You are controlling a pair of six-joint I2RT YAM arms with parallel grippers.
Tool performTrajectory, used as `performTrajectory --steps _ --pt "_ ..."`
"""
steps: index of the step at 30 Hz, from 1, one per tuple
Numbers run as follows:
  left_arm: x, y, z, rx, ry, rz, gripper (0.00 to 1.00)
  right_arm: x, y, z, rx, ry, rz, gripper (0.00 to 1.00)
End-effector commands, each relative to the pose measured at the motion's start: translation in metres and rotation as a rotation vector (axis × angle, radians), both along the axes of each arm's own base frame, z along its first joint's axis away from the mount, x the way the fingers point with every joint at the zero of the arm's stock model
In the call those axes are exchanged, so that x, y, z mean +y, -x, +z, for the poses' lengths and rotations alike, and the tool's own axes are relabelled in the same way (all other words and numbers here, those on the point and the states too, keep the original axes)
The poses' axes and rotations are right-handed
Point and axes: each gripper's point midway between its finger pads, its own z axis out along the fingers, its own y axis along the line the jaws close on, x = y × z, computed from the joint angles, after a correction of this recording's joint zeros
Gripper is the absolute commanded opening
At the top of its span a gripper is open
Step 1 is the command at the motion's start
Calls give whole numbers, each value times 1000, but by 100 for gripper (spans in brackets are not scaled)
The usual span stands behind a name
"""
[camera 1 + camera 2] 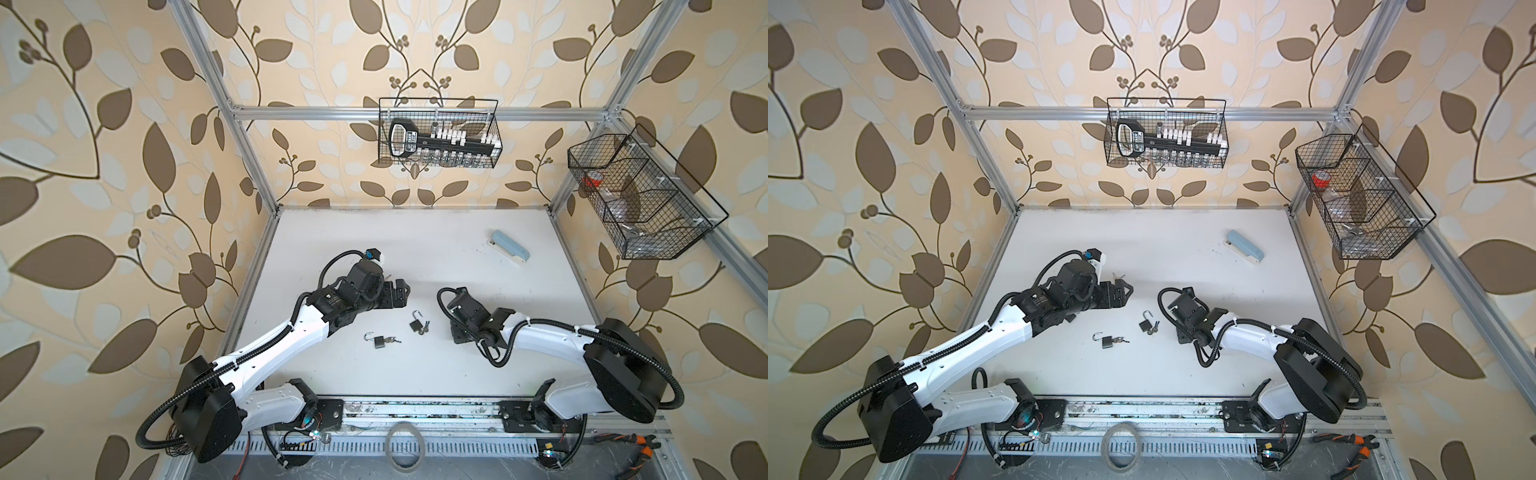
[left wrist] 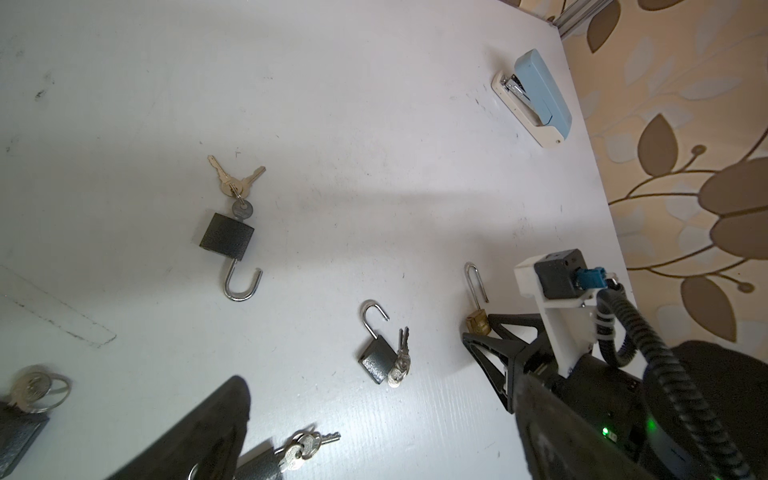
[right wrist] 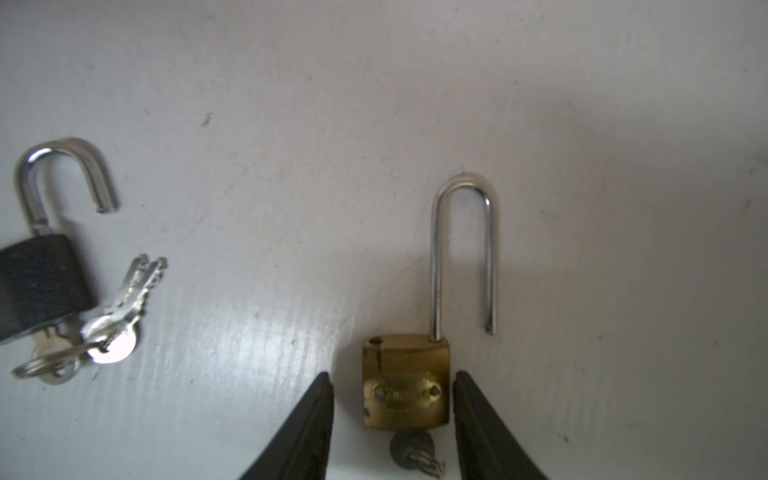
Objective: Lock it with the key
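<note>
Straddling the brass padlock (image 3: 406,380), right gripper (image 3: 391,378) jaws stand apart.
Only the right wrist view shows its key (image 3: 409,451) between them; left gripper (image 1: 403,293) gapes.

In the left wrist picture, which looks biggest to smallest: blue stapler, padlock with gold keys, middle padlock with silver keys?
1. blue stapler
2. padlock with gold keys
3. middle padlock with silver keys
The two padlocks look close, and camera nearness may skew that.
</note>
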Motion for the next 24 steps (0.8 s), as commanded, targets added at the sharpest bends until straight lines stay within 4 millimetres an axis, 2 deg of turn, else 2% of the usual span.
performTrajectory --steps 1,12,18,20,21,22,24 --pt "2 -1 8 -21 -3 6 99 1 -6 4 -21 6 -18 47" --pt "4 -3 16 -41 -10 11 99 -6 -3 -6 -3 35 -45 37" --pt "16 -5 26 -90 -46 40 99 -9 -6 0 -28 38 -63 28" --pt "20 -5 38 -138 -46 42 99 -8 -9 14 -60 22 -65 22" --pt "24 -5 46 -171 -49 48 99 -4 -13 27 -90 -4 -55 19" --pt "28 -5 54 -203 -54 56 99 -1 -15 40 -124 -32 -42 18" --pt "36 -6 74 -291 -68 64 99 7 -21 80 -223 -115 -11 14"
